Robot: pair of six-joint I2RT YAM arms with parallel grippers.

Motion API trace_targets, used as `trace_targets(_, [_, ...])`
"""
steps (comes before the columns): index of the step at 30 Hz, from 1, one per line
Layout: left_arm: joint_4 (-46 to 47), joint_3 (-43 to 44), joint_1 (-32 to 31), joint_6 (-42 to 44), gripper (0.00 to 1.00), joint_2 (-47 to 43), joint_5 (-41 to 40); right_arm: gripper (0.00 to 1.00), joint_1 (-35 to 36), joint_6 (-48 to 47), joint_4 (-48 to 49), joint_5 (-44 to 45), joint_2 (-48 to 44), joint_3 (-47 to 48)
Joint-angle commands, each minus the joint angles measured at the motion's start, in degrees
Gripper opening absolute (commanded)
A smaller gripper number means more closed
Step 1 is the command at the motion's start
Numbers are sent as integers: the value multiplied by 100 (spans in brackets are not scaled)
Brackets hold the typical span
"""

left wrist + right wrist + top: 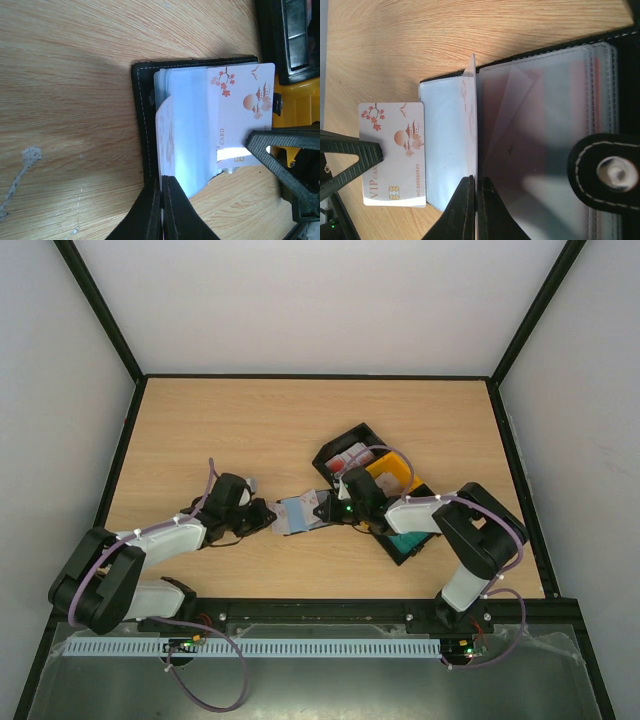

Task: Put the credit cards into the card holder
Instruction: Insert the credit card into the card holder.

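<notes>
Feeding a credit card (395, 150) into a pale blue sleeve (445, 145) looks like the step in hand. The blossom-printed card is held tilted, jutting from the open card holder (545, 115) on the desk (470, 30), its inner edge at that sleeve. The left gripper (163, 185) is clamped on the card; the right gripper (474, 185) is pinched on what seems an upright clear leaf (472, 100). Next it likely needs a straight inward push.

Overhead view; wrist close-ups sharing card holder (540, 140)
</notes>
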Motion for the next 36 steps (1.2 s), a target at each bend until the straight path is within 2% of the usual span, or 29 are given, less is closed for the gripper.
trace_targets(1, [-585, 101, -22, 140, 2, 0, -321, 2, 36, 228, 73, -34, 265, -114])
trace_targets(13, [-626, 111, -23, 154, 3, -4, -350, 2, 128, 446, 40, -471, 511, -169])
trace_targets(24, [-588, 92, -22, 138, 3, -31, -299, 2, 362, 659, 165, -124, 654, -19])
trace_targets(26, [-604, 95, -22, 130, 2, -69, -285, 7, 357, 655, 11, 92, 529, -28])
trace_targets(28, [-611, 100, -22, 126, 2, -125, -265, 18, 369, 616, -223, 370, 345, -26])
trace_targets(31, [-640, 117, -24, 127, 2, -183, -230, 28, 396, 528, -593, 659, 108, 26])
trace_targets(36, [-722, 131, -24, 109, 3, -316, -272, 35, 626, 385, -1163, 1107, 19, 336])
